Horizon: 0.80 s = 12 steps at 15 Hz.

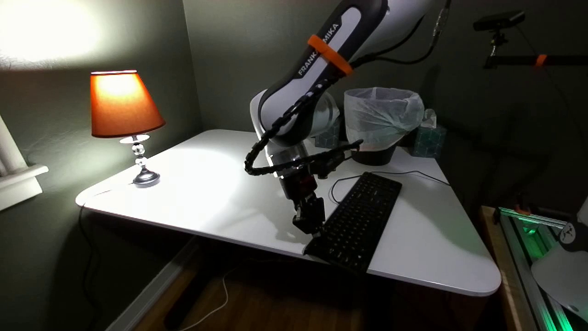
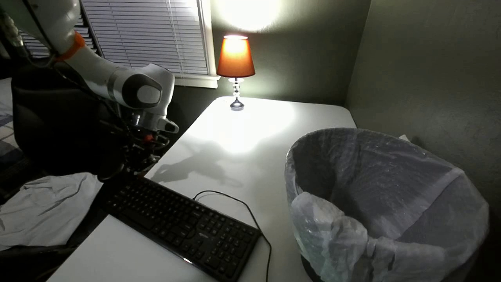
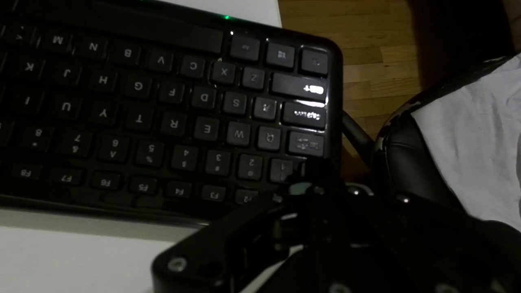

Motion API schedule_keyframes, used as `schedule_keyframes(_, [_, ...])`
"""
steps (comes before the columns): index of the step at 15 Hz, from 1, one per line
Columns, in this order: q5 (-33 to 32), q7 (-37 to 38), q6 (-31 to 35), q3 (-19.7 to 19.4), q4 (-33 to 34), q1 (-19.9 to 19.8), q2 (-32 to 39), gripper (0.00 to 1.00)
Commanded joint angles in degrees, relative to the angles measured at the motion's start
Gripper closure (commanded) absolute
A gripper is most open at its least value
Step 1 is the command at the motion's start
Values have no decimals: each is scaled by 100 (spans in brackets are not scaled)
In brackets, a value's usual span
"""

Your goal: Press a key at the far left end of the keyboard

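Note:
The black keyboard [image 1: 363, 216] lies on the white desk, one end over the desk's edge; it also shows in an exterior view [image 2: 184, 219]. In the wrist view the keyboard [image 3: 163, 87] appears upside down, its left end at the right of the picture. My gripper [image 1: 316, 233] points down at that left end; it is dark in an exterior view [image 2: 135, 171]. In the wrist view the gripper [image 3: 319, 173] looks shut, with nothing seen between its fingers. Its tips cover the corner beside the 1 key [image 3: 281, 170], below Tab [image 3: 306, 143]. Whether they touch a key is unclear.
The white desk [image 1: 193, 184] bears an orange lamp [image 1: 124, 103], a lined bin [image 1: 383, 119] and tissue boxes [image 1: 429, 140]. The keyboard cable [image 2: 250, 211] curves over the desk. A black chair with a white cloth [image 3: 480, 134] stands beyond the desk's edge.

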Motion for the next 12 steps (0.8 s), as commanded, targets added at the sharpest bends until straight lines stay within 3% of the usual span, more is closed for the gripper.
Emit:
schedule_keyframes(1, [-34,-95,-165,65,208,-52,165,100])
schedule_keyframes(12, [-44,-164,-150,73,278,-52,221,100])
